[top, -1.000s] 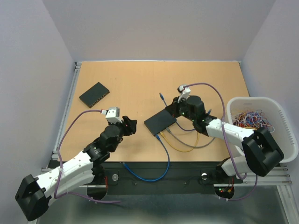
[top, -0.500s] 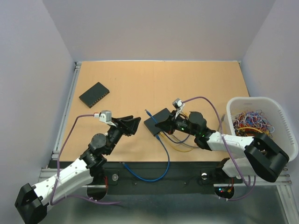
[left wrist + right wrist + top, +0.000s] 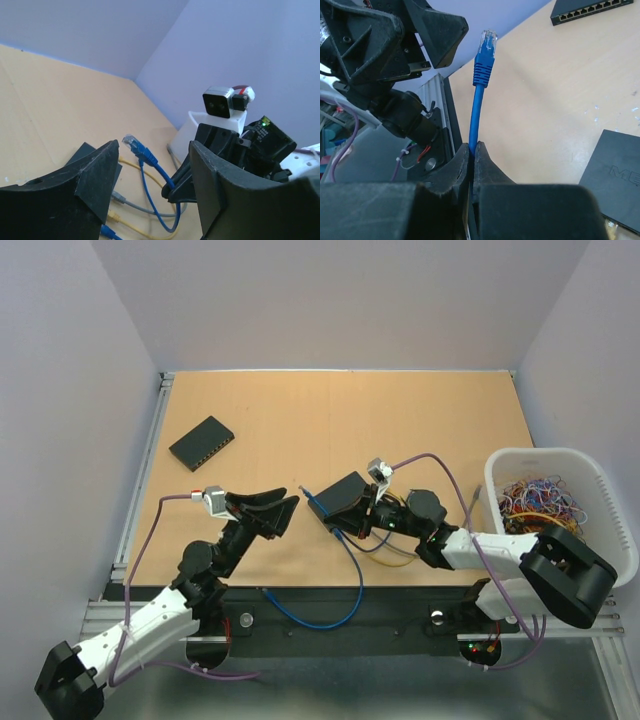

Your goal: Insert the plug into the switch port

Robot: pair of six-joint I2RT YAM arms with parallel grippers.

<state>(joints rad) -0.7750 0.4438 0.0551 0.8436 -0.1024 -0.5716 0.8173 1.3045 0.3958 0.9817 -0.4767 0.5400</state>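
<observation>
My right gripper is shut on a blue cable just below its clear plug, which points left, off the table. In the right wrist view the plug stands above the closed gripper. A black switch lies under the right arm, and its corner shows in the right wrist view. My left gripper is open and empty, facing the plug. In the left wrist view the plug sits between and beyond my open left gripper. A second black switch lies at the far left with its ports in view.
Yellow and grey cables run from the near switch. A blue cable loops over the table's front edge. A white basket of coloured cables stands at the right edge.
My right gripper has carried the plug left and toward the near edge. My left gripper has lifted, tilted up and turned toward the plug.
</observation>
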